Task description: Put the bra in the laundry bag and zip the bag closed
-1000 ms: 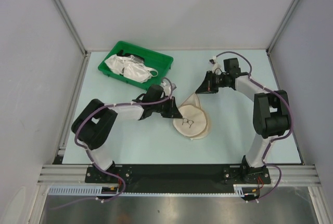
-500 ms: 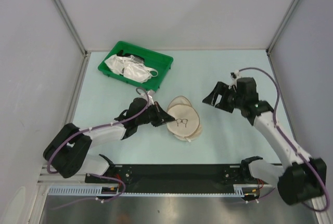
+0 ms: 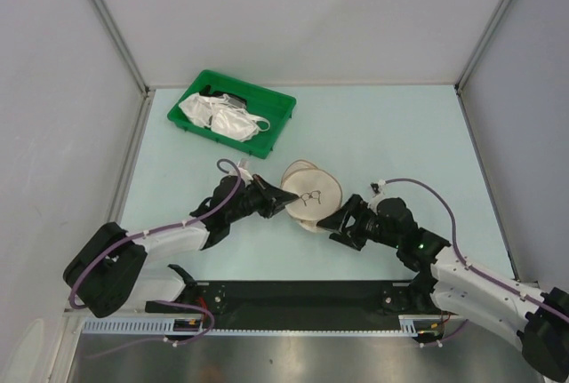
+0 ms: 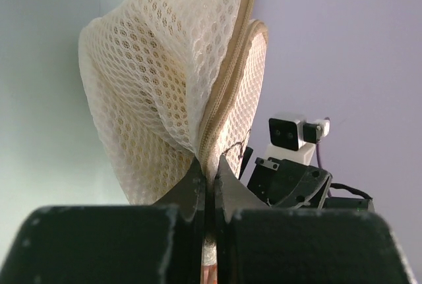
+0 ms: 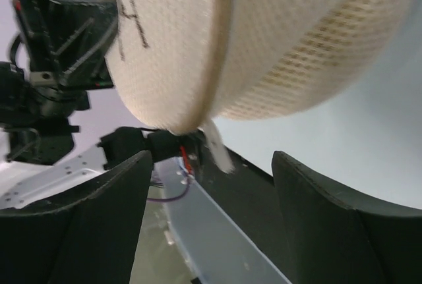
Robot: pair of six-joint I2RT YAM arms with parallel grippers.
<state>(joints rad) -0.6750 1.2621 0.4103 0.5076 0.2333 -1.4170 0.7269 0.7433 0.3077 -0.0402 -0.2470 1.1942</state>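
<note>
- The left gripper point(image 3: 289, 203) is pressed together on the zip rim of the laundry bag point(image 3: 313, 195). In the left wrist view its fingertips point(image 4: 192, 188) meet on the beige seam with no gap showing, and the bag stands on edge above them.
- The right gripper point(image 3: 342, 220) is spread and carries nothing. It sits just beside the near-right rim of the bag.
- In the right wrist view a pale tab point(image 5: 217, 147) hangs from the rim between the two fingers, and neither finger touches it. We judge it to be the zip pull, but the blur prevents confirmation.
- The bag is tilted between the two grippers over the middle of the table point(image 3: 400, 134). We cannot tell whether its lower edge rests on the surface.
- We see no mustard-yellow bra on the table. We judge that it lies inside the mesh, but no view confirms this. Only the white bras point(image 3: 222, 116) show, in the green tray point(image 3: 267, 92), well apart from the bag.
- The two halves appear parted along the far rim, so we judge the zip not yet run shut.
- Hazard: the right fingers may shut on mesh instead of the tab. The zip would then stay put and the whole bag would drag.
- Hazard: a pull on the zip loads the left pinch, which holds only a narrow seam. The rim may slip out and the bag would fall.
- Hazard: with the bag on edge and the rim parted, its contents may slide out or catch in the zip teeth.
</note>
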